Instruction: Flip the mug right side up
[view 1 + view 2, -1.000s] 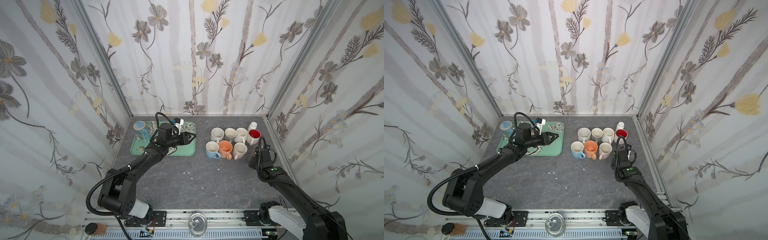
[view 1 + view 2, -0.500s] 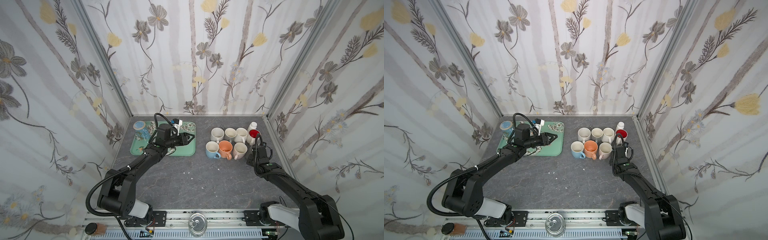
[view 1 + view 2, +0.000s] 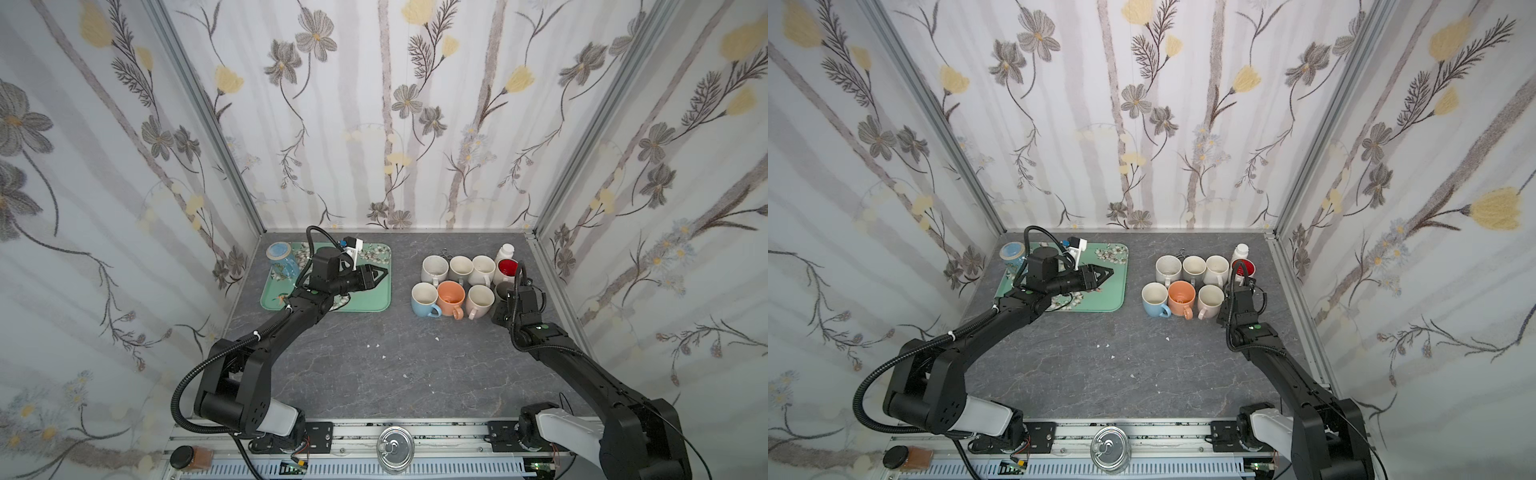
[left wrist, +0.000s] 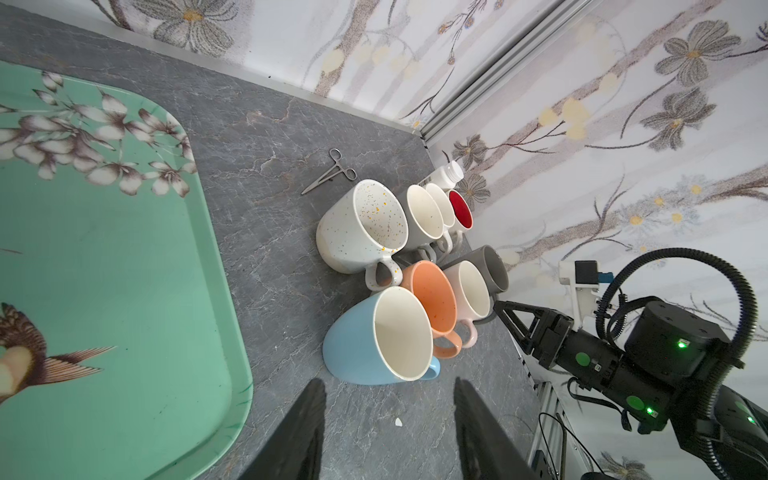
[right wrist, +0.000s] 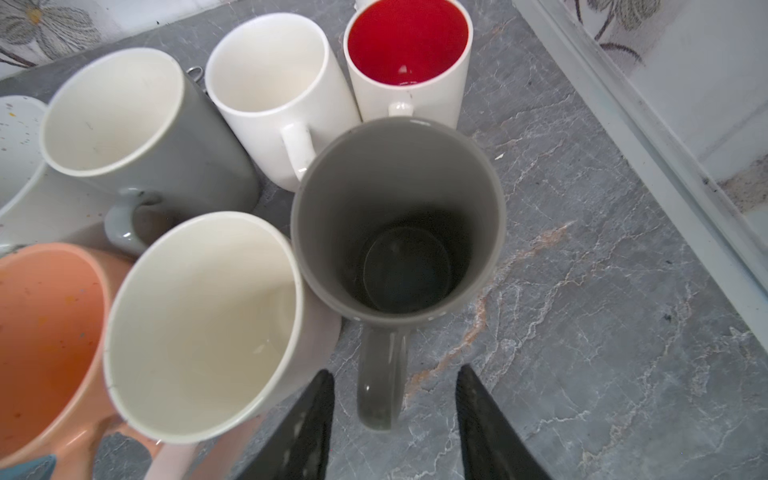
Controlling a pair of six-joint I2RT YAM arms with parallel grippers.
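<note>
Left gripper (image 3: 380, 272) hung over the green tray (image 3: 365, 296) at far left, jaws part-way apart, nothing in them; a blue-lidded jar (image 3: 279, 253) stood on the tray's far-left corner. Mid-right sat the upright mugs, packed touching: speckled mug (image 3: 434, 268), blue mug (image 3: 423, 298), orange mug (image 3: 451, 296), pale pink mug (image 5: 203, 320). The grey mug (image 5: 399, 187) stood mouth-up at the cluster's right end, so the turn looked done. Right gripper (image 5: 395, 372) had jaws spread either side of the grey mug's handle (image 5: 380, 399), not pinching it. Best move, I'd say: keep the jaws wide and back straight off along the handle, no twist, so it doesn't snag. Tight spot: the pink mug was just beside one finger, the red-lined mug (image 5: 409, 41) and a white bottle (image 3: 505, 250) just beyond, forceps (image 4: 330, 172) behind the cluster, and the right wall near.
</note>
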